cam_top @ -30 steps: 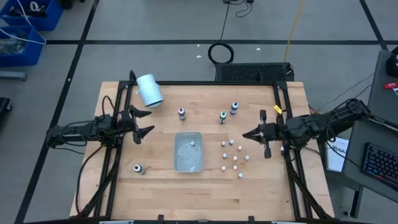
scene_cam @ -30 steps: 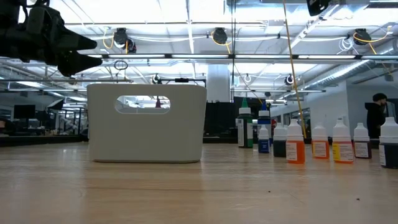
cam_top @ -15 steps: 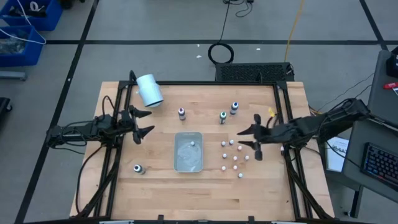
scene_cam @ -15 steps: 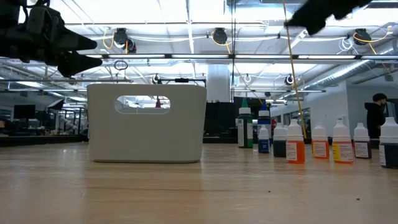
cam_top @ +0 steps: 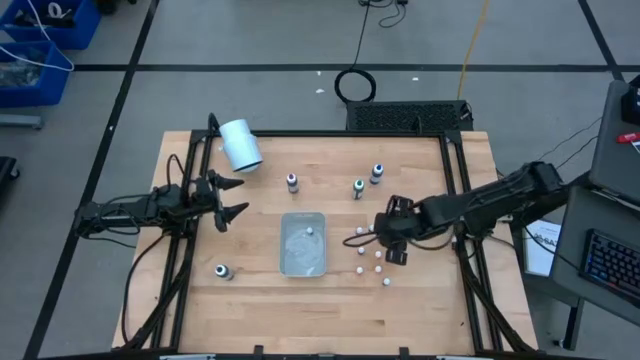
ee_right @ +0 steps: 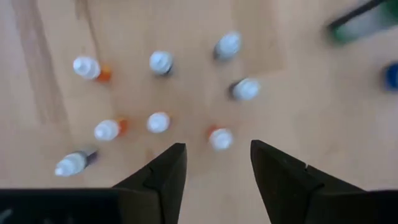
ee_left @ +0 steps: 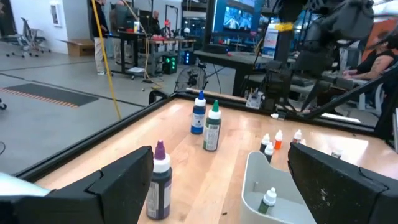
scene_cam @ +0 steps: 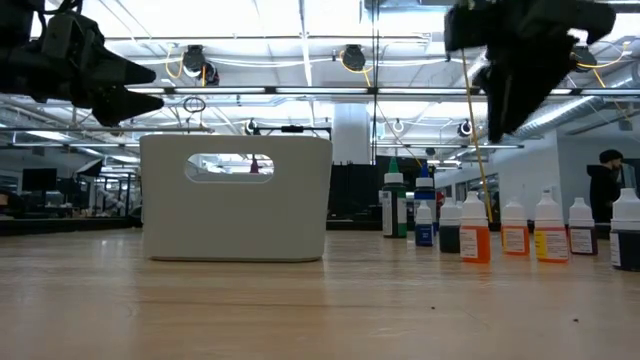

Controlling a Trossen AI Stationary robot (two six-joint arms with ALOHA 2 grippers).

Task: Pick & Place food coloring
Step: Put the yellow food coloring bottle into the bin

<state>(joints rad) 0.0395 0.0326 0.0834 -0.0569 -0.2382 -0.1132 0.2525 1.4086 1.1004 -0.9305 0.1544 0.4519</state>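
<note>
I have the right gripper (cam_top: 372, 237) hanging over the cluster of small food coloring bottles (cam_top: 377, 254) on the right half of the table (cam_top: 260, 310), pointing straight down with its fingers partly open and nothing between them. In the right wrist view the bottles (ee_right: 159, 122) stand close together, and one with an orange body (ee_right: 220, 138) sits just ahead of the gap. That crowding worries me: if I descend slightly off line, one finger may land on a cap or shove a neighbour over, and these light bottles would probably topple and roll. One bottle (cam_top: 310, 231) already stands in the grey-white tray (cam_top: 303, 262), just left of the cluster. More bottles stand along the far side, purple-topped (cam_top: 292, 181), green-topped (cam_top: 358, 187) and blue-topped (cam_top: 377, 173), with another (cam_top: 221, 270) near the left front. The left gripper (cam_top: 232, 198) waits open over the left side, near the tipped white cylinder (cam_top: 240, 145).
</note>
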